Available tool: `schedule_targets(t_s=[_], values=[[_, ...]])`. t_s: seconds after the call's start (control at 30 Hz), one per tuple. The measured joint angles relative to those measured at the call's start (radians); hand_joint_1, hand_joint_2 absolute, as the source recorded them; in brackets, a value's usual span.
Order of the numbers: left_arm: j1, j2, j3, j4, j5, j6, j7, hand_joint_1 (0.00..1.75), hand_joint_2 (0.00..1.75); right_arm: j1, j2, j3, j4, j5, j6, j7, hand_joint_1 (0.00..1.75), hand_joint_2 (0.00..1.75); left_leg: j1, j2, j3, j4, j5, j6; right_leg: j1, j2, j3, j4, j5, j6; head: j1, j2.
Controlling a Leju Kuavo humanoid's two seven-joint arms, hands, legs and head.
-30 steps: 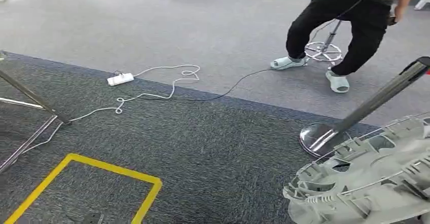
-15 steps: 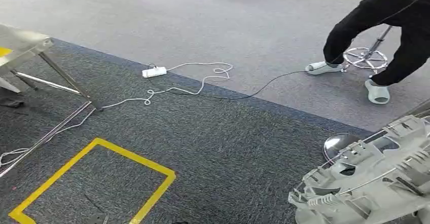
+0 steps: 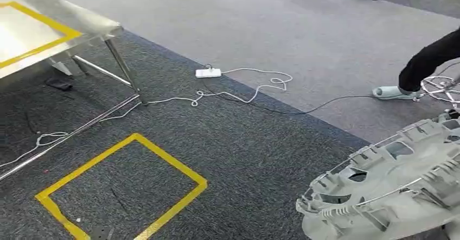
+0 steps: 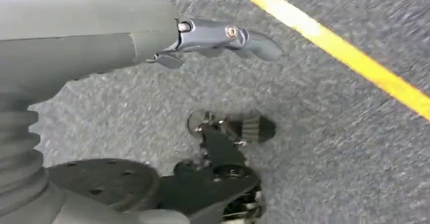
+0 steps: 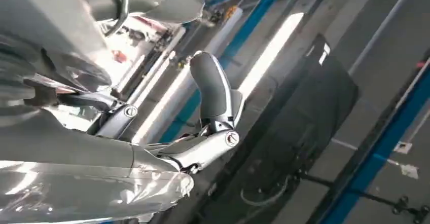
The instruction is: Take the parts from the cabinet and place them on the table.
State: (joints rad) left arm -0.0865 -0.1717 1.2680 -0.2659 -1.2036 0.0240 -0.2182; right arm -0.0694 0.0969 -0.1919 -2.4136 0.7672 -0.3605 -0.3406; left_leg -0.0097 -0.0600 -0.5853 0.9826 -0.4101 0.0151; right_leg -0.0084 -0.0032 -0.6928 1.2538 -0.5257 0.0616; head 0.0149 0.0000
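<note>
Transit phase of the transfer. The grey moulded part (image 3: 388,188), a ribbed, openwork plastic frame, rides low on the robot's right side, tilted over the dark carpet, probably carried flat so that it stays clear of the legs while walking. In the right wrist view the right hand (image 5: 167,143) lies against a pale glossy surface, apparently the part, with its fingers (image 5: 213,89) curled up beside it; a firm grasp is likely, though the contact itself is hidden. The left hand (image 4: 167,36) hangs over the floor, its fingers (image 4: 253,39) loosely apart and holding nothing. The steel worktop (image 3: 81,17), marked with yellow tape, stands well apart from the part. A yellow floor square (image 3: 122,188) and a power strip (image 3: 208,73) lie between.
</note>
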Motion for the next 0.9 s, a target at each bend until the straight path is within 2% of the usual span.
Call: schedule_targets(t_s=[0.03, 0.07, 0.1, 0.13, 0.2, 0.23, 0.27, 0.3, 0.33, 0.37, 0.4, 0.43, 0.47, 0.5, 0.53, 0.57, 0.6, 0.63, 0.67, 0.73, 0.77, 0.8, 0.83, 0.87, 0.9], values=[[0.000, 0.000, 0.000, 0.000, -0.002, 0.001, 0.005, 0.00, 1.75, -0.001, 0.000, 0.002, 0.000, 0.003, 0.000, 0.000, 1.75, 1.75, 0.003, -0.016, 0.002, 0.002, -0.001, -0.005, -0.004, 0.012, 0.037, -0.083, 0.049, 0.003, 0.000, 0.000], [0.000, 0.000, 0.000, 0.000, -0.003, 0.004, 0.011, 0.00, 1.75, -0.003, 0.000, 0.005, 0.000, 0.006, 0.001, 0.000, 1.75, 1.75, 0.005, -0.029, 0.001, 0.006, -0.004, -0.011, -0.013, 0.046, 0.071, -0.158, 0.085, 0.009, 0.000, 0.000], [-0.001, 0.003, 0.000, 0.000, -0.006, 0.006, 0.012, 0.00, 1.75, -0.005, 0.000, 0.008, 0.001, 0.007, 0.000, 0.002, 1.75, 1.75, 0.001, -0.040, -0.005, 0.013, -0.006, -0.019, -0.023, 0.101, 0.087, -0.198, 0.081, 0.013, 0.003, 0.000], [-0.003, 0.004, -0.001, 0.000, -0.012, 0.010, 0.012, 0.00, 1.75, -0.005, 0.000, 0.010, 0.001, 0.008, -0.001, 0.003, 1.75, 1.75, 0.001, -0.053, -0.015, 0.022, -0.007, -0.023, -0.024, 0.097, 0.098, -0.211, 0.074, 0.001, -0.001, 0.000], [0.003, 0.005, -0.002, 0.000, -0.020, 0.015, 0.011, 0.00, 1.75, -0.005, 0.000, 0.014, 0.004, 0.011, -0.003, 0.008, 1.75, 1.75, 0.008, -0.071, -0.023, 0.014, 0.001, -0.036, -0.015, 0.079, 0.093, -0.207, 0.074, -0.014, -0.001, 0.000], [0.008, 0.007, -0.003, 0.000, -0.021, 0.015, 0.010, 0.00, 1.75, -0.006, 0.000, 0.018, 0.006, 0.010, -0.003, 0.008, 1.75, 1.75, 0.010, -0.082, -0.025, 0.014, 0.002, -0.042, -0.016, 0.066, 0.094, -0.209, 0.076, -0.022, -0.002, 0.000], [0.009, 0.011, -0.003, 0.000, -0.021, 0.015, 0.007, 0.00, 1.75, -0.006, 0.000, 0.021, 0.006, 0.010, -0.002, 0.008, 1.75, 1.75, 0.009, -0.062, -0.026, 0.018, -0.004, -0.045, -0.018, 0.052, 0.096, -0.214, 0.079, -0.029, -0.001, 0.000], [0.008, 0.010, -0.003, 0.000, -0.020, 0.015, 0.004, 0.00, 1.75, -0.005, 0.000, 0.025, 0.006, 0.010, -0.002, 0.008, 1.75, 1.75, 0.003, -0.007, -0.039, 0.044, -0.026, -0.050, -0.017, 0.043, 0.098, -0.215, 0.078, -0.034, -0.012, 0.000], [0.004, 0.009, -0.003, 0.000, -0.018, 0.014, 0.000, 0.00, 1.75, -0.005, 0.000, 0.026, 0.006, 0.009, -0.002, 0.008, 1.75, 1.75, 0.004, 0.026, -0.074, 0.113, -0.068, -0.055, -0.014, 0.027, 0.098, -0.216, 0.078, -0.040, -0.014, 0.000], [0.000, 0.008, -0.004, 0.000, -0.018, 0.014, -0.002, 0.00, 1.75, -0.005, 0.000, 0.026, 0.007, 0.009, -0.002, 0.008, 1.75, 1.75, 0.006, 0.039, -0.115, 0.198, -0.107, -0.057, -0.011, 0.012, 0.098, -0.216, 0.077, -0.043, -0.014, 0.000], [-0.001, 0.006, -0.004, 0.000, -0.018, 0.014, -0.004, 0.00, 1.75, -0.005, 0.000, 0.027, 0.008, 0.008, -0.002, 0.008, 1.75, 1.75, 0.007, 0.043, -0.153, 0.275, -0.135, -0.058, -0.009, -0.004, 0.098, -0.216, 0.075, -0.045, -0.015, 0.000], [0.000, 0.006, -0.004, 0.000, -0.018, 0.014, -0.006, 0.00, 1.75, -0.005, 0.000, 0.027, 0.009, 0.008, -0.002, 0.008, 1.75, 1.75, 0.007, 0.043, -0.175, 0.317, -0.143, -0.058, -0.007, -0.016, 0.098, -0.216, 0.074, -0.046, -0.014, 0.000], [0.001, 0.006, -0.004, 0.000, -0.018, 0.013, -0.006, 0.00, 1.75, -0.005, 0.000, 0.028, 0.010, 0.008, -0.002, 0.008, 1.75, 1.75, 0.006, 0.043, -0.174, 0.314, -0.130, -0.057, -0.006, -0.028, 0.099, -0.216, 0.073, -0.047, -0.014, 0.000], [0.002, 0.006, -0.004, 0.000, -0.018, 0.013, -0.006, 0.00, 1.75, -0.005, 0.000, 0.028, 0.010, 0.007, -0.002, 0.008, 1.75, 1.75, 0.006, 0.044, -0.153, 0.272, -0.096, -0.054, -0.004, -0.040, 0.100, -0.216, 0.072, -0.047, -0.014, 0.000], [0.002, 0.006, -0.004, 0.000, -0.017, 0.012, -0.003, 0.00, 1.75, -0.007, 0.000, 0.028, 0.010, 0.006, -0.002, 0.011, 1.75, 1.75, 0.005, 0.052, -0.113, 0.197, -0.054, -0.048, -0.003, -0.052, 0.102, -0.216, 0.070, -0.046, -0.014, 0.000], [0.001, 0.007, -0.004, 0.000, -0.014, 0.010, -0.001, 0.00, 1.75, -0.010, 0.000, 0.028, 0.010, 0.005, -0.002, 0.012, 1.75, 1.75, 0.001, 0.078, -0.064, 0.112, -0.016, -0.041, -0.001, -0.062, 0.106, -0.216, 0.069, -0.044, -0.014, 0.000], [0.000, 0.007, -0.004, 0.000, -0.014, 0.006, -0.001, 0.00, 1.75, -0.013, 0.000, 0.029, 0.010, 0.005, -0.002, 0.014, 1.75, 1.75, -0.007, 0.131, -0.027, 0.050, -0.002, -0.032, 0.002, -0.070, 0.109, -0.216, 0.066, -0.040, -0.014, 0.000], [-0.004, 0.007, -0.004, 0.000, -0.014, 0.002, 0.002, 0.00, 1.75, -0.015, 0.000, 0.028, 0.011, 0.005, -0.001, 0.018, 1.75, 1.75, -0.013, 0.132, -0.019, 0.017, -0.013, -0.029, 0.010, -0.079, 0.107, -0.209, 0.061, -0.033, -0.016, 0.000], [-0.005, 0.007, -0.004, 0.000, -0.014, 0.000, 0.005, 0.00, 1.75, -0.018, 0.000, 0.028, 0.011, 0.007, 0.003, 0.019, 1.75, 1.75, -0.012, 0.125, -0.023, 0.022, -0.010, -0.026, 0.010, -0.089, 0.108, -0.214, 0.062, -0.030, -0.010, 0.000], [0.001, 0.007, -0.005, 0.000, -0.014, 0.000, 0.010, 0.00, 1.75, -0.021, 0.002, 0.029, 0.016, 0.006, 0.005, 0.020, 1.75, 1.75, -0.013, 0.100, -0.026, 0.020, -0.010, -0.017, 0.009, -0.113, 0.117, -0.221, 0.061, -0.020, -0.011, 0.000], [0.004, 0.005, -0.005, 0.000, -0.014, -0.001, 0.011, 0.00, 1.75, -0.022, 0.002, 0.030, 0.017, 0.006, 0.005, 0.023, 1.75, 1.75, -0.003, 0.088, -0.016, 0.008, -0.003, -0.009, 0.009, -0.114, 0.115, -0.219, 0.054, -0.011, -0.013, 0.000], [0.005, 0.003, -0.005, 0.000, -0.015, -0.001, 0.011, 0.00, 1.75, -0.026, 0.002, 0.030, 0.018, 0.006, 0.005, 0.023, 1.75, 1.75, 0.000, 0.080, -0.011, 0.006, -0.002, -0.007, 0.005, -0.063, 0.115, -0.198, 0.040, -0.005, -0.006, 0.000], [0.002, 0.006, -0.005, 0.000, -0.014, -0.001, 0.011, 0.00, 1.75, -0.030, 0.002, 0.030, 0.018, 0.006, 0.005, 0.023, 1.75, 1.75, 0.002, 0.069, -0.010, 0.006, -0.002, -0.003, 0.003, -0.028, 0.091, -0.144, 0.010, -0.002, -0.006, 0.000], [-0.001, 0.006, -0.005, 0.000, -0.014, 0.000, 0.011, 0.00, 1.75, -0.032, 0.002, 0.030, 0.019, 0.008, 0.005, 0.024, 1.75, 1.75, 0.003, 0.058, -0.010, 0.006, -0.003, -0.001, 0.002, -0.012, 0.052, -0.067, -0.026, 0.001, 0.000, 0.000], [-0.003, 0.006, -0.005, 0.000, -0.015, 0.000, 0.009, 0.00, 1.75, -0.032, 0.003, 0.030, 0.021, 0.008, 0.005, 0.026, 1.75, 1.75, 0.003, 0.046, -0.011, 0.006, -0.004, 0.000, 0.002, -0.005, 0.011, 0.013, -0.059, 0.003, 0.001, 0.000]])
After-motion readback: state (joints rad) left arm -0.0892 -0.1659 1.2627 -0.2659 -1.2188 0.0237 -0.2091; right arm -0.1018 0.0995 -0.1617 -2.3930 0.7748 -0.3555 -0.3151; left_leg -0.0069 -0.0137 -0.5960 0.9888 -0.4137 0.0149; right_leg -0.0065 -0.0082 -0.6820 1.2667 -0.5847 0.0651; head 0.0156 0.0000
